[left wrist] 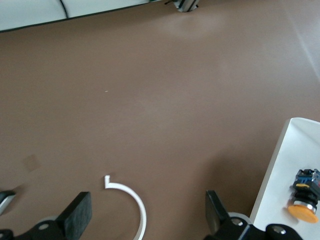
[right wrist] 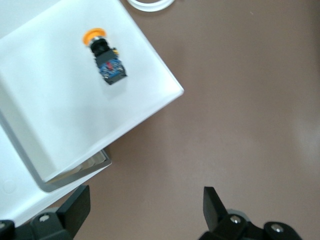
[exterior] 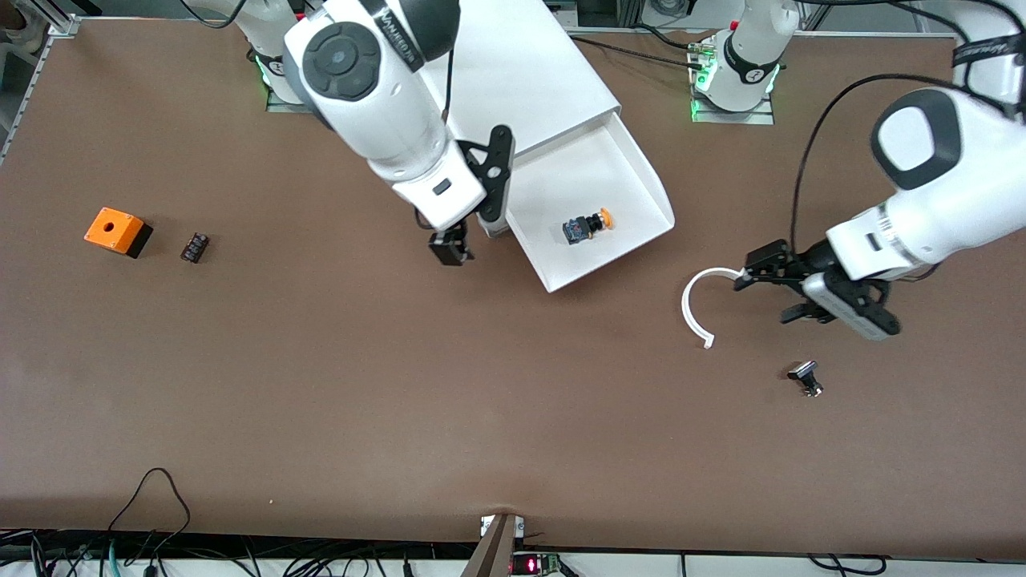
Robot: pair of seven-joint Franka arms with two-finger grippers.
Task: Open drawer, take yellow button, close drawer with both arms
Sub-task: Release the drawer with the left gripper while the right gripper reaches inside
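The drawer (exterior: 613,260) stands pulled out of the white cabinet (exterior: 521,64), toward the front camera. The button (exterior: 587,226), with its orange cap and black-and-blue body, lies on its side in the drawer. My right gripper (exterior: 450,247) is open and empty, high over the table beside the drawer's corner toward the right arm's end. The right wrist view shows its jaws (right wrist: 145,200) wide apart, the drawer (right wrist: 60,110) and the button (right wrist: 104,55). My left gripper (exterior: 768,287) is open and empty, over the table toward the left arm's end. Its wrist view (left wrist: 147,210) also shows the drawer (left wrist: 285,180) and the button (left wrist: 305,195).
A white curved strip (exterior: 693,308) lies on the table at the left gripper and shows between its fingers (left wrist: 135,197). A small black-and-silver part (exterior: 805,377) lies nearer the front camera. An orange box with a hole (exterior: 118,231) and a small black part (exterior: 195,247) lie toward the right arm's end.
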